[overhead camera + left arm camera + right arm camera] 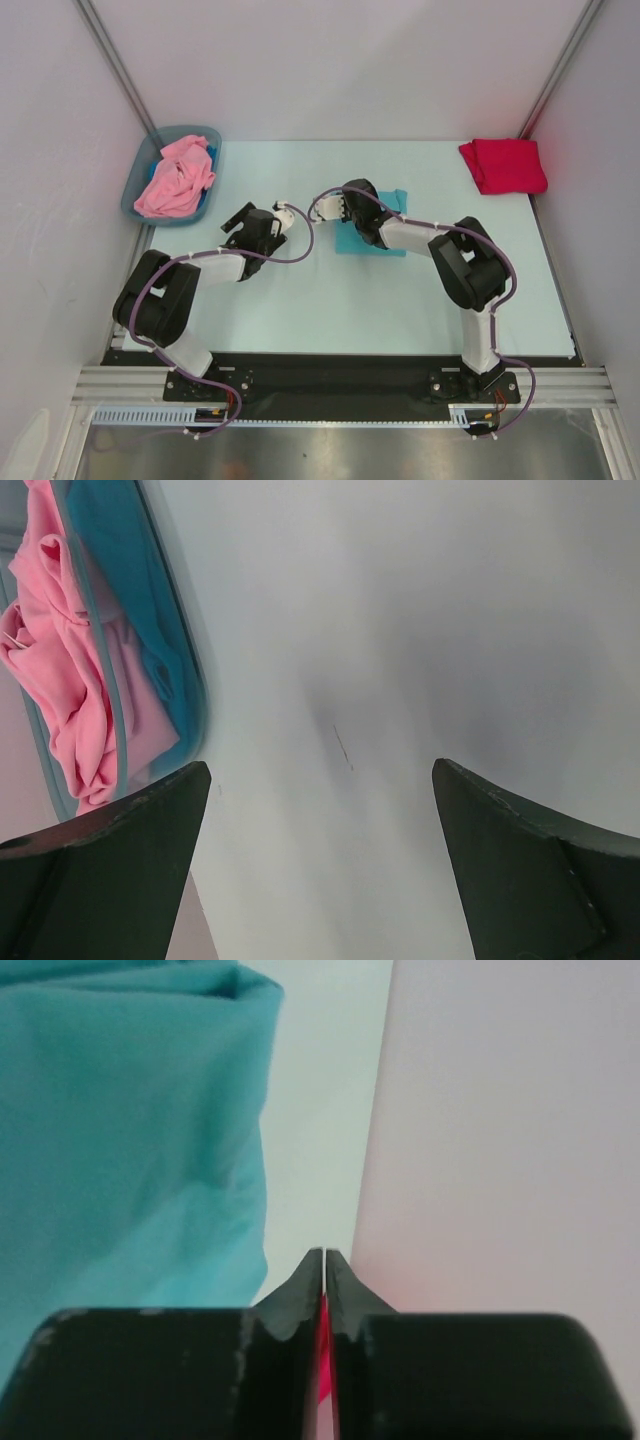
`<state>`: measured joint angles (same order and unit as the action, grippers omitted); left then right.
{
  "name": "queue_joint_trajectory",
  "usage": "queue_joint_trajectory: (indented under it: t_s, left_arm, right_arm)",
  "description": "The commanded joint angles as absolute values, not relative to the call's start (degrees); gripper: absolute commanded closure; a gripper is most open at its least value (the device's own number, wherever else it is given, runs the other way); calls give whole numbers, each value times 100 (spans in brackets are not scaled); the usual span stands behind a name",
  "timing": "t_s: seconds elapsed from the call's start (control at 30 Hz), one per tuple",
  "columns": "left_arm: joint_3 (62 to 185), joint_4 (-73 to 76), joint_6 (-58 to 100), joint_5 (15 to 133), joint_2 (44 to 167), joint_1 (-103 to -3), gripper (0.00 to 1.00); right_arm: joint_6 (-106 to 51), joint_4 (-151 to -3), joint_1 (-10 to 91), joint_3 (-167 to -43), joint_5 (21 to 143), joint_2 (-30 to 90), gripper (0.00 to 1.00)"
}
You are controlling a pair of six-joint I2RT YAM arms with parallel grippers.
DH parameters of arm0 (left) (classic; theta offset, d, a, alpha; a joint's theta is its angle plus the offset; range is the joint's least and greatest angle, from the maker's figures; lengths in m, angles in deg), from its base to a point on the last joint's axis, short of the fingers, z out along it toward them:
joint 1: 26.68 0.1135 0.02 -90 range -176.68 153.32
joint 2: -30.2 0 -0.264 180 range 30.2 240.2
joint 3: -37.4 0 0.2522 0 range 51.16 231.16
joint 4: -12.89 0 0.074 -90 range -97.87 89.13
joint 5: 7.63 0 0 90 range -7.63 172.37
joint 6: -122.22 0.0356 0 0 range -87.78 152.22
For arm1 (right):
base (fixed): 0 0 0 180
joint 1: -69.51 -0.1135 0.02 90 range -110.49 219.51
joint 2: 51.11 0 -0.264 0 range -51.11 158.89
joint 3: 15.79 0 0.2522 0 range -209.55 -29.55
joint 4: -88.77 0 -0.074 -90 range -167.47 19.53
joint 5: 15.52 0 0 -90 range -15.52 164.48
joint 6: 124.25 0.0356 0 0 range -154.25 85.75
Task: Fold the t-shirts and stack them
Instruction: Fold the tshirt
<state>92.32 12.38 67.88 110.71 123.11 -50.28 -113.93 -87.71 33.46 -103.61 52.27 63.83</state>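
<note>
A folded teal t-shirt (385, 240) lies mid-table, partly under my right arm, and fills the left of the right wrist view (130, 1130). A folded red t-shirt (503, 165) rests at the back right corner. The pink t-shirt (175, 178) lies crumpled in the bin (135, 188) over some teal cloth, and also shows in the left wrist view (70, 680). My left gripper (262, 211) (320, 765) is wide open over bare table, holding nothing. My right gripper (325, 206) (324, 1252) hovers beside the teal t-shirt. Its fingertips are pressed together, with only a sliver of red showing behind them.
The grey-blue plastic bin stands at the back left corner, its wall (185, 680) close to my left gripper's left finger. White enclosure walls (500, 1110) surround the table on three sides. The two grippers sit close together near the table's middle.
</note>
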Motion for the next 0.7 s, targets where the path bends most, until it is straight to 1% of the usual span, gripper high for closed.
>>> queue_joint_trajectory:
  t_s: [0.0,0.03,0.2,0.37,0.5,0.67]
  left_arm:
    - [9185,1442,6825,11058,12258,-5033,0]
    - [9185,1442,6825,11050,12249,-5033,0]
    - [9185,1468,6825,11058,12275,-5041,0]
    - [9167,1565,6808,11155,12214,-5033,0]
    - [9176,1688,6624,11340,12004,-4884,0]
    - [9229,1434,6439,11076,11757,-4734,0]
  right_arm:
    - [-11019,-9223,3278,-10452,4865,5937,98]
    - [-11010,-9276,3269,-10304,4830,5920,100]
    - [-11150,-9961,3269,-9767,4759,5998,100]
    - [-11159,-10427,3409,-9810,4811,6788,100]
    - [-11124,-10384,3445,-9924,4794,7316,100]
    - [-10932,-10243,3444,-9810,4829,7545,100]
